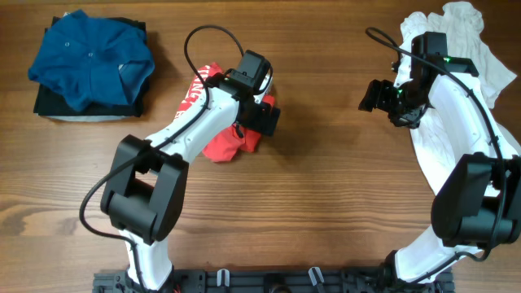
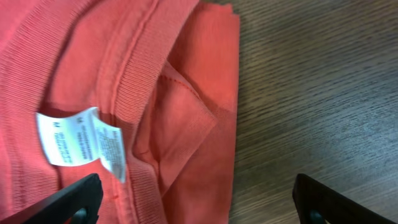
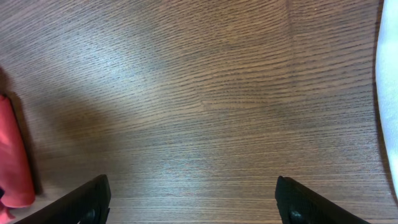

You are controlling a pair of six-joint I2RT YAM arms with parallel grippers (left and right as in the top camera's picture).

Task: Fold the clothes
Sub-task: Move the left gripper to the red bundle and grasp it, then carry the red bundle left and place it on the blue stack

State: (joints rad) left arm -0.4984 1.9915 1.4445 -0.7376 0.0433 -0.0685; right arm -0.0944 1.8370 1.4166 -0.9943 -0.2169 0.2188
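A red shirt [image 1: 226,146] lies crumpled on the wooden table under my left arm. The left wrist view shows its ribbed collar and white label [image 2: 81,140] close up. My left gripper [image 1: 269,118] is open just above the shirt's right edge, its fingers [image 2: 199,202] spread over cloth and bare wood. My right gripper [image 1: 371,96] is open and empty over bare table [image 3: 193,205], with the red shirt's edge [image 3: 15,155] at its far left. A pile of white clothes [image 1: 456,49] lies at the right, under the right arm.
A folded blue shirt [image 1: 89,57] rests on a dark folded stack [image 1: 49,102] at the back left. White cloth [image 3: 388,93] shows at the right edge of the right wrist view. Bare wood lies between the two arms.
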